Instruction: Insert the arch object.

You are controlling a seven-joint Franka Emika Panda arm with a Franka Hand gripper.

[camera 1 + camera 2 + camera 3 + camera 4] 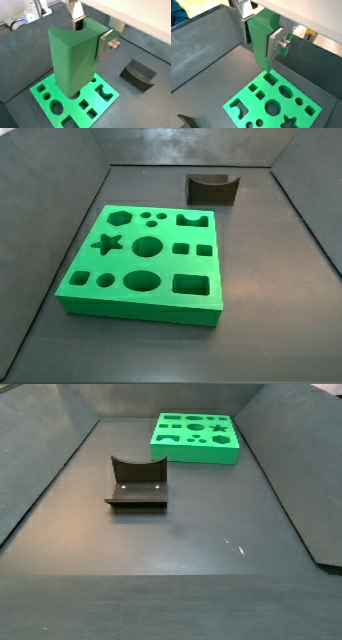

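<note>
Gripper (85,27) sits high above the board, seen only in the wrist views; its silver fingers (105,44) are clamped on the tall green arch block, which hangs straight down between them, so the jaws are narrow and occupied, not free for anything else. Below the block in both wrist views is the green board (47,107) with its shaped holes, flat on the dark floor. Dark, empty holder lies on the floor beside the board, apart from it and untouched; in a side view (211,188) it sits beyond the board's far edge, notch facing up. My read: block looks rigid, small and light, matte so probably not slippery, no fragility worry. Best hold is likely across the two flat parallel side faces, away from the curved notch, keeping it square to the arch-shaped hole (193,220) near the board's far edge. Insertion not yet started; tight clearance means tilt could jam it.
</note>
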